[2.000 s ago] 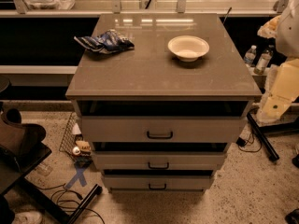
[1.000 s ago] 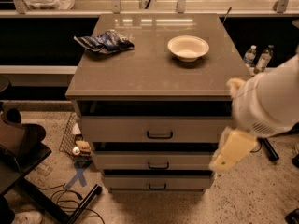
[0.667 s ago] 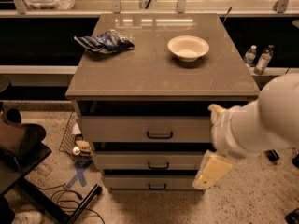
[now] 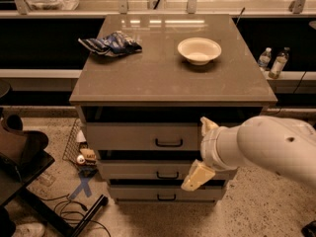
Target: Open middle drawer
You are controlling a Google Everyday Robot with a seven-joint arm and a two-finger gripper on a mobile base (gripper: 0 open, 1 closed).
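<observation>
The middle drawer (image 4: 143,170) is the second of three grey-beige drawer fronts under the cabinet top (image 4: 148,83), with a small black bar handle (image 4: 168,175) at its centre. Its front sits in line with the others, and none of its inside shows. The taller top drawer (image 4: 138,136) is above it and the lowest drawer (image 4: 138,192) below. My gripper (image 4: 201,151) reaches in from the right on a bulky white arm (image 4: 266,144). It hangs in front of the drawers' right part, right of the handle. Its cream fingers (image 4: 197,177) stand apart, open and empty.
A white bowl (image 4: 199,50) and a blue snack bag (image 4: 111,43) lie on the cabinet top. Two bottles (image 4: 272,63) stand on a ledge at the right. A dark chair (image 4: 19,152), a wire basket (image 4: 76,142), cables and a blue tape cross (image 4: 84,186) are on the floor at the left.
My arm has swung in from the right edge and down across the cabinet front, so the gripper now hangs before the drawers. The drawers have not moved.
</observation>
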